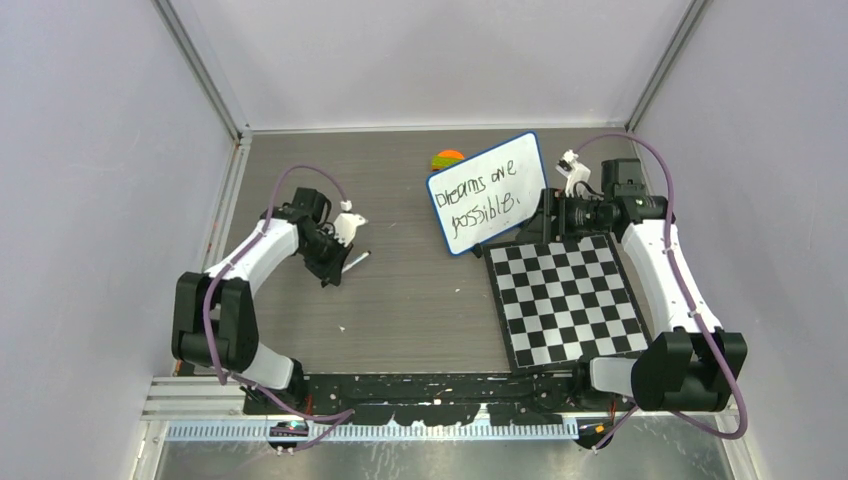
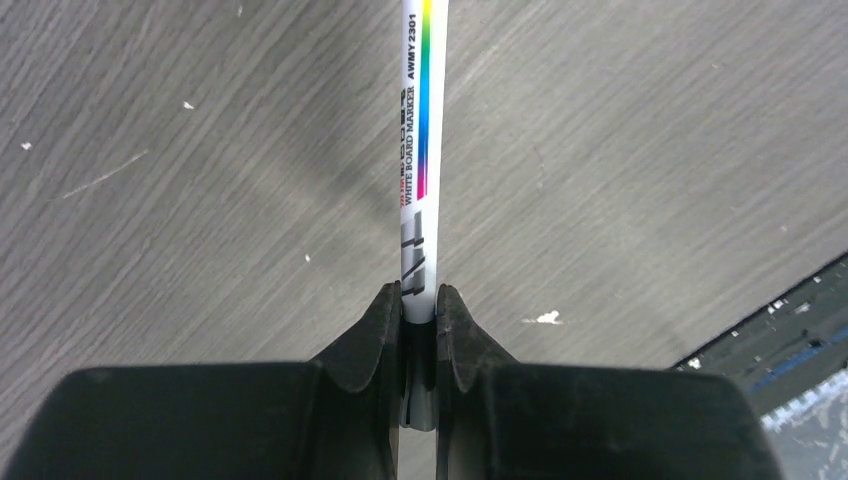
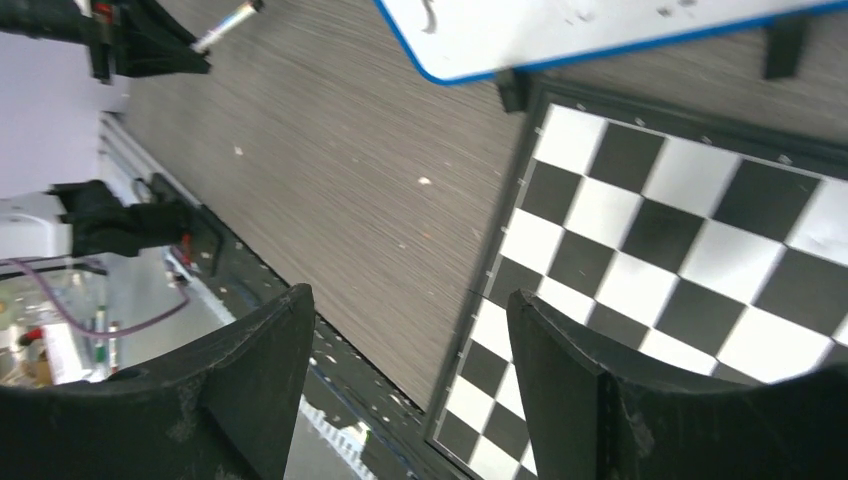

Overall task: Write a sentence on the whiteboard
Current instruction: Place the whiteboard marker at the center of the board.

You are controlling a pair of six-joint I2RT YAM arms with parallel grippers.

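Left wrist view: the left claw (image 2: 420, 300) is clamped tight on a marker (image 2: 418, 150). The marker is white with a rainbow stripe and the words "WHITE BOARD MARKER" on its side. It sticks straight out from the claw, over the grey worktop (image 2: 200, 200). The tip of the marker is out of this view.

From the top view, this claw is on the left side of the worktop, well apart from the whiteboard (image 1: 490, 190).

The right claw (image 3: 408, 300) has its two fingers wide apart, with nothing between them. Under it are bare worktop and the left edge of a checkered board (image 3: 700, 250). The whiteboard's blue rim is just past the fingers and does not touch them.

The whiteboard is on the far side of the worktop, a bit right of the middle, and it is turned at a slant. Its small black feet sit right by the far edge of the checkered board. The sentence (image 1: 485, 190) is on it in black, in two lines: "Dreams are possible."

A small round orange and green thing (image 1: 447, 159) lies just behind the whiteboard's far left corner.
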